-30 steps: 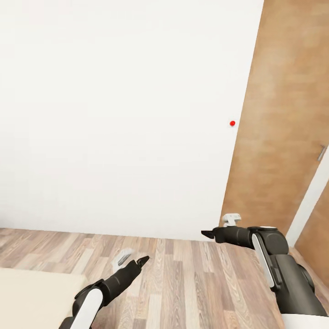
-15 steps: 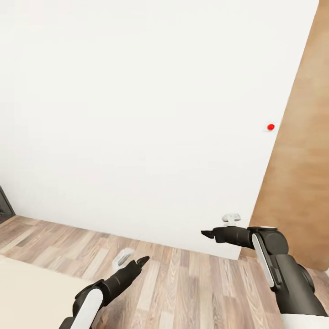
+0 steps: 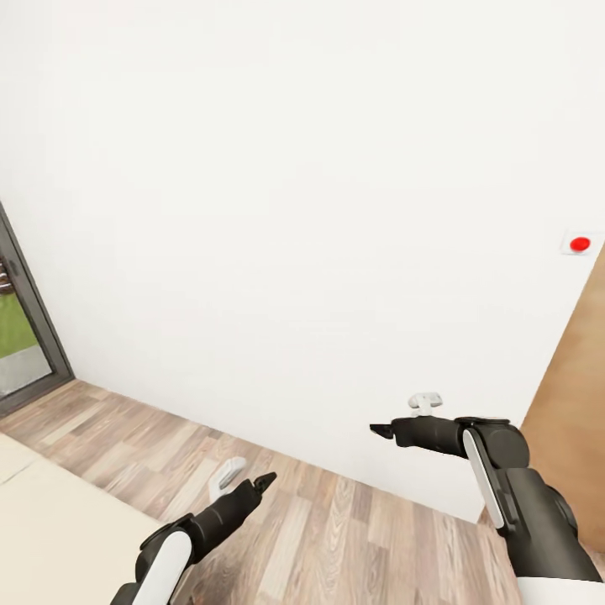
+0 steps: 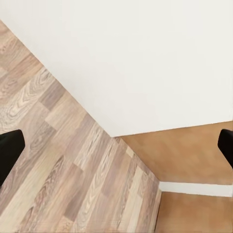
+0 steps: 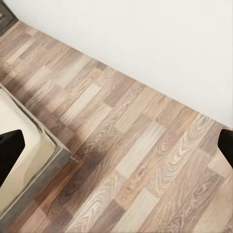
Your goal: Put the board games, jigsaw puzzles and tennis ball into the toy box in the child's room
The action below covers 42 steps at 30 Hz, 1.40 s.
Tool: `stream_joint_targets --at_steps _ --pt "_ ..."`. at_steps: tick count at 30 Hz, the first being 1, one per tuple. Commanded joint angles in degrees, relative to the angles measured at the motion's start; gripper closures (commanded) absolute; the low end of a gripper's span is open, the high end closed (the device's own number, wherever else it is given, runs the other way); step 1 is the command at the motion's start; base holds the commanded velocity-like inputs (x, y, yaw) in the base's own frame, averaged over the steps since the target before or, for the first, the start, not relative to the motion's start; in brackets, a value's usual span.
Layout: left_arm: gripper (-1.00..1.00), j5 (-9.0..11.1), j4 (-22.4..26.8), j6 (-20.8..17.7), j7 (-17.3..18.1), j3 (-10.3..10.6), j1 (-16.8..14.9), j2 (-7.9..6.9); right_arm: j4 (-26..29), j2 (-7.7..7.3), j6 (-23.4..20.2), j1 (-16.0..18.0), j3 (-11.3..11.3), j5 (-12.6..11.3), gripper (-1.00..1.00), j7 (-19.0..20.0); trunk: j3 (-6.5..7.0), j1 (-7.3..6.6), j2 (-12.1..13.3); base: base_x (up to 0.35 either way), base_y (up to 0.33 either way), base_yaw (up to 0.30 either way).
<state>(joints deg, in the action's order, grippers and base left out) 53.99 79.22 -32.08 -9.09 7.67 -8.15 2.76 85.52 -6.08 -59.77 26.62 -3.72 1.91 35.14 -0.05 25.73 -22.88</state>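
The low bed [image 3: 50,521] with its beige mattress and grey frame lies on the wood-plank floor [image 3: 336,529], near the plain white wall [image 3: 294,210]. Above that floor both black grippers, left [image 3: 267,480] and right [image 3: 376,431], hang empty, fingers spread wide. A brown wooden door [image 3: 571,403] adjoins the wall.

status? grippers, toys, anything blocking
Left gripper and right gripper both open, empty. No toys or toy box visible; beige mattress corner of the bed at lower left. White wall straight ahead, wood-plank floor between.
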Motion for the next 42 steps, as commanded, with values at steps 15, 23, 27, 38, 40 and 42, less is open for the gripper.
stream_joint_targets --at_steps 15,23,27,38,40,42 --pt "-1.00 -0.04 -0.04 -0.17 -0.71 2.66 -0.40 -0.03 0.00 0.01 -0.23 0.01 -0.03 0.19 -1.00 0.36 -0.02 0.05 -0.04 0.280 -0.212 0.293" --pt "-1.00 -0.10 -0.07 -0.16 -0.75 2.83 -0.45 -0.04 -0.14 0.01 -0.23 0.01 0.10 0.14 -1.00 0.51 -0.02 0.05 -0.04 0.279 -0.215 0.293" --pt "-1.00 -0.10 -0.07 -0.16 -0.75 2.86 -0.46 -0.04 -0.19 0.01 -0.23 0.01 0.27 0.14 -1.00 0.51 -0.02 0.05 -0.04 0.279 -0.215 0.293" --pt "-1.00 -0.11 -0.10 -0.15 -0.77 2.88 -0.47 -0.04 -0.26 0.01 -0.23 0.01 1.71 0.19 -1.00 0.39 -0.02 0.05 -0.04 0.279 -0.215 0.293" --pt "-1.00 -0.11 -0.11 -0.16 -0.80 2.88 -0.47 -0.04 -0.26 0.01 -0.23 0.01 1.78 0.20 -1.00 0.39 -0.02 0.05 -0.04 0.279 -0.215 0.294" --pt "-1.00 -0.11 -0.11 -0.14 -0.87 2.88 -0.47 -0.04 -0.27 -0.01 -0.23 0.01 1.87 0.20 -1.00 0.38 -0.02 0.05 -0.04 0.279 -0.215 0.294"
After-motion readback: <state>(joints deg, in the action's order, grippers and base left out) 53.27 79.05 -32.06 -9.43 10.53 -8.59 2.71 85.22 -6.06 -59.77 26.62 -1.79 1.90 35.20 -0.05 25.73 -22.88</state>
